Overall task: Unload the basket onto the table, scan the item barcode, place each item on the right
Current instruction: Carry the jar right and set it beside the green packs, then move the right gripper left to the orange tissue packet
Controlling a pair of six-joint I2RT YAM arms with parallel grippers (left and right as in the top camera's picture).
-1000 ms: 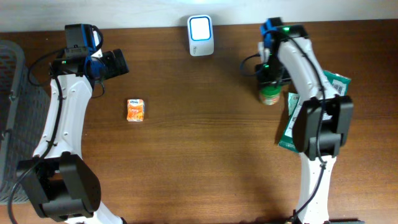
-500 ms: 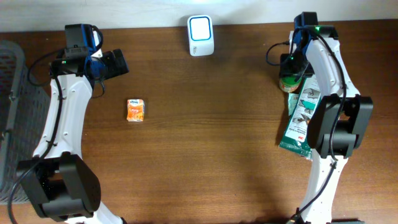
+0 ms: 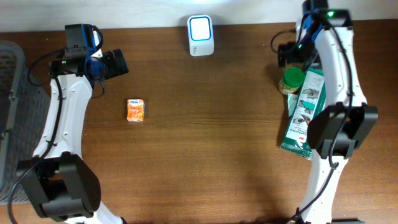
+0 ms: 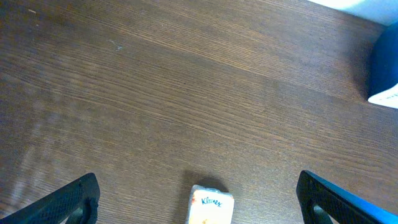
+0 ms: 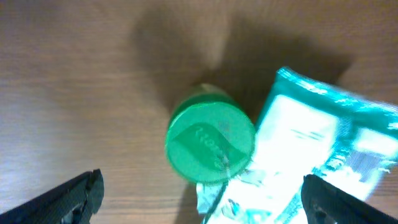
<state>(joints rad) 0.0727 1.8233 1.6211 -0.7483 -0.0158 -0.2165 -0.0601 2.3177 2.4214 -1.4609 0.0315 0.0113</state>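
Nearest, a teal pouch [image 3: 303, 115] lies flat along the right side of the wooden table [image 3: 211, 143], and an orange Kleenex pack [image 3: 135, 110] lies well to the left. Further back, a green-lidded jar [image 3: 291, 81] stands upright against the pouch's far end. The right gripper [image 3: 287, 56] hangs just beyond the jar, fingers spread wide, holding nothing. The left gripper [image 3: 119, 64] hovers beyond the Kleenex pack, likewise wide and empty. Farthest, the white barcode scanner [image 3: 201, 35] stands at the table's back edge.

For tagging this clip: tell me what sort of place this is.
Probably a mock checkout bench: a scanner at the far edge of the table, packaged goods (tissue pack, green-lidded jar, packet) and a basket at the side.
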